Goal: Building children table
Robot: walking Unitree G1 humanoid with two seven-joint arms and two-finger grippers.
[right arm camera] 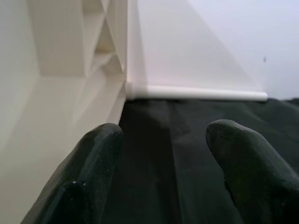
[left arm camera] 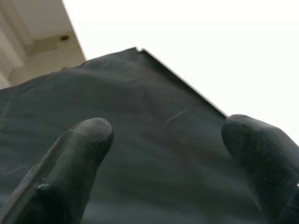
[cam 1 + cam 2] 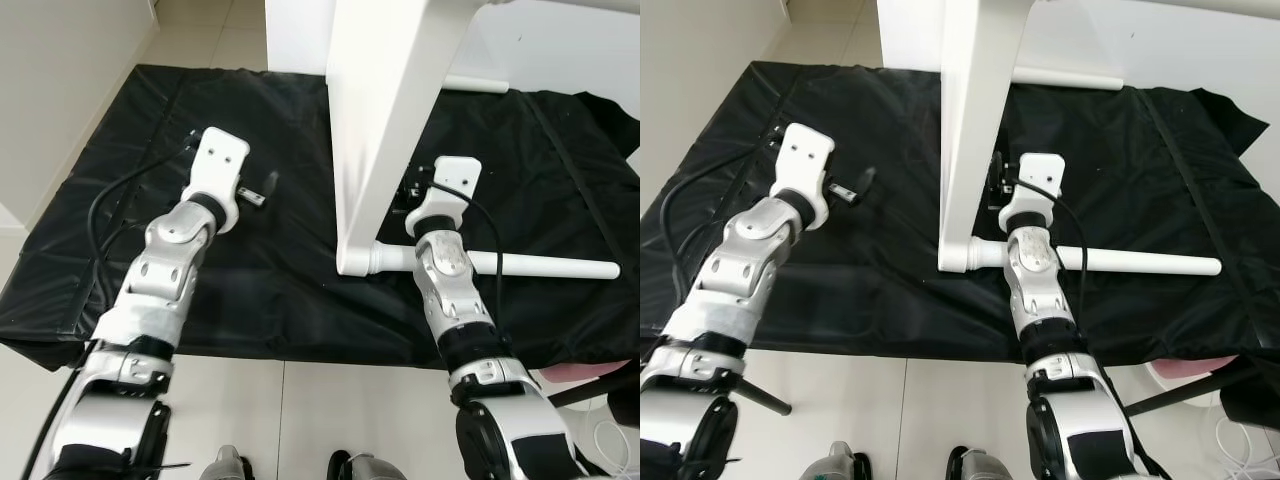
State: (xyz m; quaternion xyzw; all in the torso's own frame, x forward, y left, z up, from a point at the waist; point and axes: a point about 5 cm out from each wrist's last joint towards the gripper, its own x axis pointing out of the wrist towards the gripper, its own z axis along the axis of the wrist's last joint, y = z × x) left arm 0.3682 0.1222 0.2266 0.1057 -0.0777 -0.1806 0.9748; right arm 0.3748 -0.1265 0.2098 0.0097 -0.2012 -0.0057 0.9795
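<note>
Assembly looks partly done: the white tabletop (image 3: 390,110) stands on its edge on the black mat (image 3: 270,290), and at least three white legs already stick out from it, one near leg (image 3: 500,263) lying along the mat toward the robot's right, one far leg (image 3: 475,84) at the back, and one high up. Whether the near leg is screwed fully home at its collar I can't tell from here. The right gripper (image 1: 161,154) sits low beside the panel, just above the near leg, with its fingers parted and nothing between them; its wrist view looks along the mat toward the far leg (image 1: 196,92) and the underside framing of the table. The left gripper (image 2: 168,149) hovers over the mat well to the left of the tabletop, claw likewise spread and empty, with black sheet, pale floor and the white tabletop ahead of it. Judging by this, at least three legs are on, and at most one seems still to be fitted; I can't spot any loose legs lying around. After that, the table needs turning upright.
</note>
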